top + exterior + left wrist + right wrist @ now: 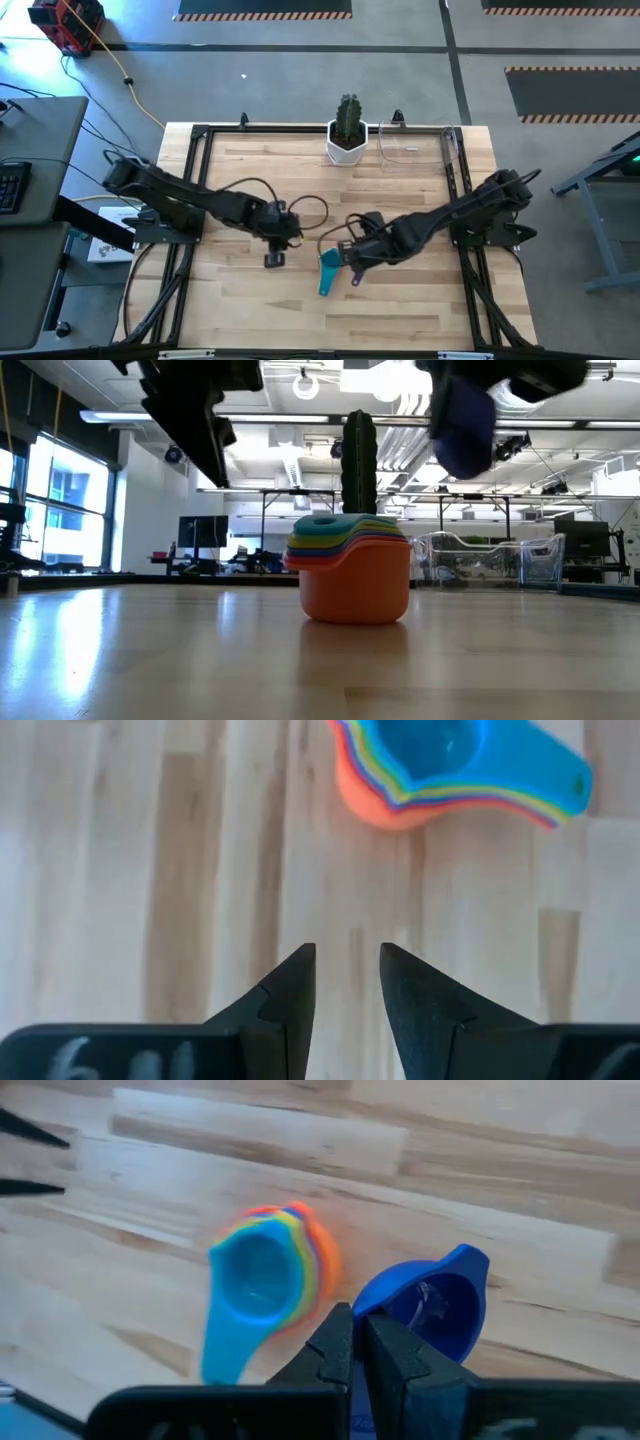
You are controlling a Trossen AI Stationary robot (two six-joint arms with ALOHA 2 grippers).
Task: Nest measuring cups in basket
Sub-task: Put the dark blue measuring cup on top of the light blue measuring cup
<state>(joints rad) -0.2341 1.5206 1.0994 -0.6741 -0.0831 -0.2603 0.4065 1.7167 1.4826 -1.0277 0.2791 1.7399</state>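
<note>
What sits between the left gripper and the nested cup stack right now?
Nothing: the left wrist view shows only bare wooden table between the left gripper and the nested cup stack.

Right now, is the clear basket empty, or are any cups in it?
Empty. The basket sits at the table's far edge beside the cactus pot; the nested stack stands mid-table, and the right gripper holds the blue cup.

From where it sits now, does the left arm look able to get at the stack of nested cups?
Probably yes. The left gripper is open, empty, with bare wood between it and the cup stack. The right gripper, holding a blue cup, hovers close beside.
</note>
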